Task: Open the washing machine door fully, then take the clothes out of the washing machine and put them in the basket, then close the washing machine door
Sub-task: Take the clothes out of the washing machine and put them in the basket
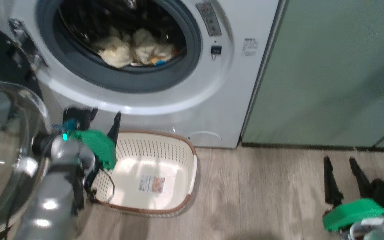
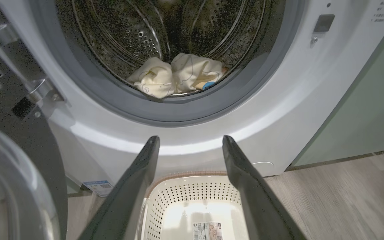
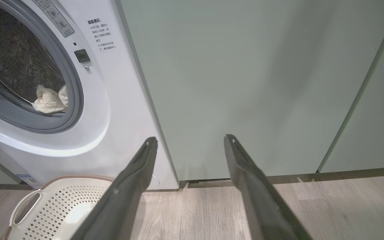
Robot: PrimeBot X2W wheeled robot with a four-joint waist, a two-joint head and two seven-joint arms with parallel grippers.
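The white washing machine (image 1: pixel 192 100) stands with its door (image 1: pixel 8 143) swung open to the left, the glass bowl bulging toward me. Cream-yellow clothes (image 1: pixel 135 50) with a blue patch lie at the bottom of the drum, seen closer as clothes (image 2: pixel 175 78). The cream basket (image 1: pixel 155 150) sits on the floor in front of the machine with only a sticker inside. My left gripper (image 1: pixel 103 116) is open above the basket's left end, pointing at the drum mouth, and holds nothing (image 2: pixel 191 140). My right gripper (image 1: pixel 339 163) is open low on the right, facing the cabinet (image 3: pixel 190 140).
Pale green cabinets (image 1: pixel 328 73) stand right of the machine. The wood-look floor (image 1: pixel 262 193) runs between the basket and my right gripper. The open door's hinge (image 2: pixel 38 90) and black ring are close on my left arm's left side.
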